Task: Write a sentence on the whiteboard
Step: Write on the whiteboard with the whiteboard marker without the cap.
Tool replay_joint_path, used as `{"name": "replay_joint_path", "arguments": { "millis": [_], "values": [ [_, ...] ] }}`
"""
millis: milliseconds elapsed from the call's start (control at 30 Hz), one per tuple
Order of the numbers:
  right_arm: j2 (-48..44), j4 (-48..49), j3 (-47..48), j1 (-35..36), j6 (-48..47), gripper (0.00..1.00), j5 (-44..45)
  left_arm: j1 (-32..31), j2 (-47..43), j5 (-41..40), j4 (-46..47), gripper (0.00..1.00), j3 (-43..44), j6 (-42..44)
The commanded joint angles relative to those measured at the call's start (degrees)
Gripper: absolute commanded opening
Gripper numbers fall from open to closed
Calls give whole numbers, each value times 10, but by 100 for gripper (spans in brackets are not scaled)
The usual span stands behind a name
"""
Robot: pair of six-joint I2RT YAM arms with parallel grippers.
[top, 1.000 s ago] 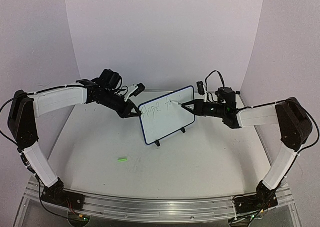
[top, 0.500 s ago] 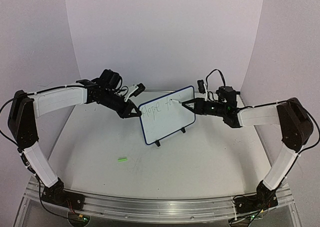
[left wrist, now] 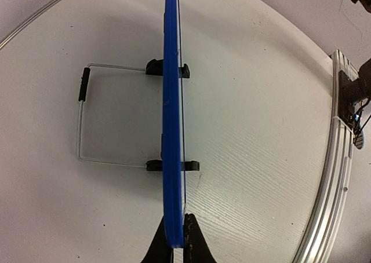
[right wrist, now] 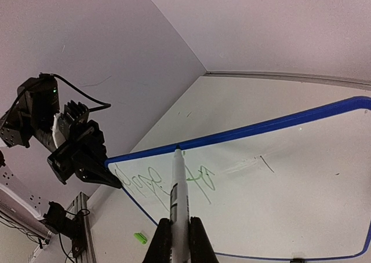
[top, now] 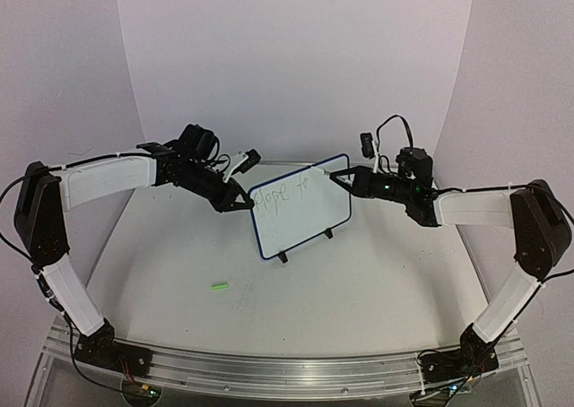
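The whiteboard (top: 300,205), white with a dark blue rim, stands tilted on its wire stand mid-table, with green handwriting on its upper left. My left gripper (top: 244,203) is shut on the board's left edge; in the left wrist view the blue rim (left wrist: 173,130) runs edge-on between my black fingertips (left wrist: 194,243). My right gripper (top: 350,185) is shut on a white marker (right wrist: 178,193), held near the board's top right. In the right wrist view the marker's tip sits by the top rim, above the writing on the whiteboard (right wrist: 278,205). The tip looks just off the surface.
A small green marker cap (top: 219,286) lies on the table in front of the board, also in the right wrist view (right wrist: 139,237). The wire stand (left wrist: 81,124) reaches behind the board. A metal rail (top: 287,371) runs along the table's near edge.
My right gripper has moved up and to the right with the marker, from the board's middle to its top right edge. More green writing shows after the first word. The left arm has not moved.
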Motion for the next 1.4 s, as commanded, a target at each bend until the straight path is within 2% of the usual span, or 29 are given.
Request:
{"name": "replay_joint_path", "arguments": {
  "millis": [0,633,1367],
  "values": [
    [13,14,3,-3,-2,0,-4,-2,18,-25,-25,0,7,17],
    [38,9,19,-3,3,0,18,-2,19,-25,-25,0,7,17],
    [30,-4,-30,-3,-2,0,32,-2,19,-25,-25,0,7,17]
  ]
}}
